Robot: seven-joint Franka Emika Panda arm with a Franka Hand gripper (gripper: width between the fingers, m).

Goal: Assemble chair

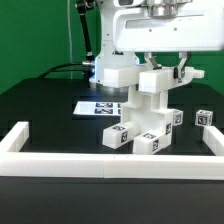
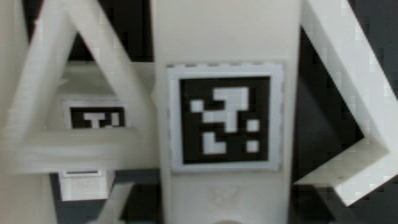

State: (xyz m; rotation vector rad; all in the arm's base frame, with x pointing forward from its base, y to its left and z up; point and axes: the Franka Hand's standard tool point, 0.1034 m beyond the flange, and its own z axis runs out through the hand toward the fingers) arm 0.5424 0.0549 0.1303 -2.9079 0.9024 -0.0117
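The chair parts (image 1: 146, 122) stand stacked in the middle of the black table: white blocks and bars with black-and-white tags. My gripper (image 1: 156, 67) reaches down from above and is shut on the topmost white bar (image 1: 155, 82) of the stack. In the wrist view that bar (image 2: 222, 110) fills the middle, its tag facing the camera. Beside it are slanting white bars (image 2: 54, 90) and another tagged part (image 2: 98, 117). My fingertips do not show clearly in the wrist view.
The marker board (image 1: 98, 105) lies flat behind the stack on the exterior view's left. A small tagged white block (image 1: 205, 117) sits apart on the right. White border rails (image 1: 110, 162) fence the front and both sides.
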